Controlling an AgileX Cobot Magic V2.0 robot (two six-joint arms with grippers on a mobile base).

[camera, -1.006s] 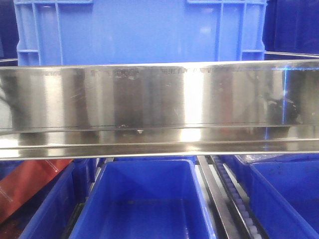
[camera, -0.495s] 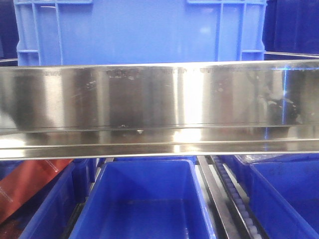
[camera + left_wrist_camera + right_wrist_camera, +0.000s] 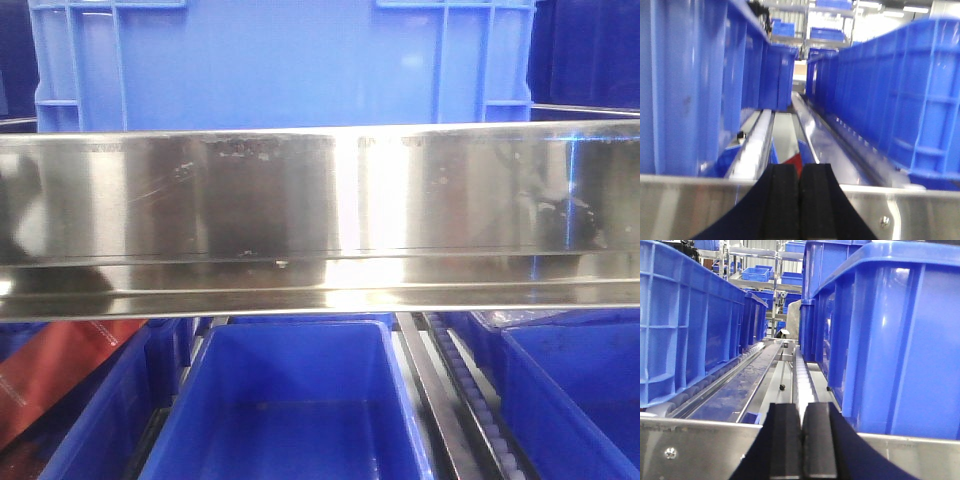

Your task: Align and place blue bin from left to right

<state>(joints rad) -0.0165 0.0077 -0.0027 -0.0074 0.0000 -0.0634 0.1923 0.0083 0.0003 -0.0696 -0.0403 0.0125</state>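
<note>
At the bottom of the left wrist view, the left gripper [image 3: 799, 200] has its black pads pressed together, nothing between them, sitting just above a shiny steel rail [image 3: 690, 205] that runs across the frame. Past the rail a roller lane [image 3: 757, 142] leads away, walled by blue crates: a tall one close on the left [image 3: 690, 85], a long one on the right [image 3: 890, 95]. The gripper points down the gap between them, touching neither.

Right gripper [image 3: 800, 440]: same state, pads together and empty, just above the same kind of rail [image 3: 695, 450]. Ahead, a roller track [image 3: 802, 377] and a channel run between a crate on the left [image 3: 690, 320] and a big crate close on the right [image 3: 890, 340]. Gripper faces the open lane, apart from both walls.

Front view: neither gripper visible. The steel shelf edge [image 3: 320, 210] spans the full width and blocks the lower part of the blue bin [image 3: 280, 65], which stands upright on the shelf behind it, flat side wall facing the camera, ribs near each corner. Under the shelf: an open blue crate in the centre [image 3: 290, 400], more blue crates either side, a roller track [image 3: 470, 400] right of centre, and something red [image 3: 50, 375] at lower left.

Cannot tell which wrist-view crate is the blue bin.
</note>
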